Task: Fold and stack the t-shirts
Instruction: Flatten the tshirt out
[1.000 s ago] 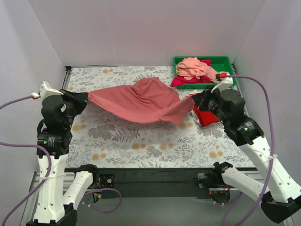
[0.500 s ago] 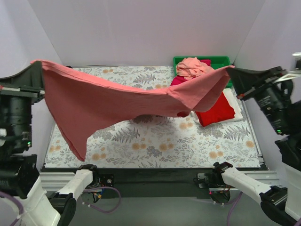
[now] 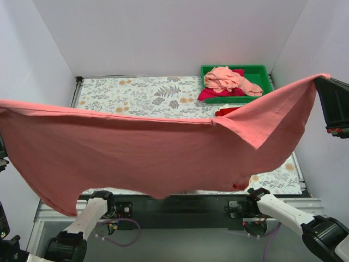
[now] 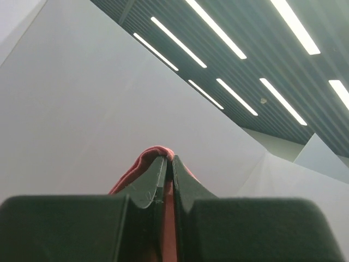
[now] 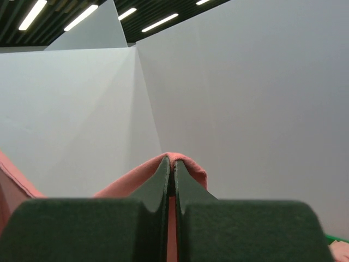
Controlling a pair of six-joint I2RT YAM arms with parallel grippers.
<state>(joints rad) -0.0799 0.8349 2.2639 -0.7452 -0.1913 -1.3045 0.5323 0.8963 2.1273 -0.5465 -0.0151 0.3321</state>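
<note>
The dusty rose t-shirt (image 3: 136, 153) hangs spread wide in the air, high above the table, and hides most of the table's front. My right gripper (image 3: 323, 79) holds its right corner at the right edge of the top view. My left gripper is past that view's left edge. In the left wrist view my left gripper (image 4: 168, 159) is shut on a fold of the shirt (image 4: 143, 162). In the right wrist view my right gripper (image 5: 170, 160) is shut on a fold of the shirt (image 5: 133, 178). A bright red shirt (image 3: 226, 111) peeks over the held shirt's top edge.
A green bin (image 3: 263, 71) at the back right holds a salmon pink shirt (image 3: 226, 79) on a magenta one (image 3: 210, 94). The floral tabletop (image 3: 142, 93) shows at the back. White walls enclose the left, back and right sides.
Both grippers have risen and moved further apart. The dusty rose shirt has been lifted off the table and stretched out wide, closer to the top camera, now covering the red shirt.
</note>
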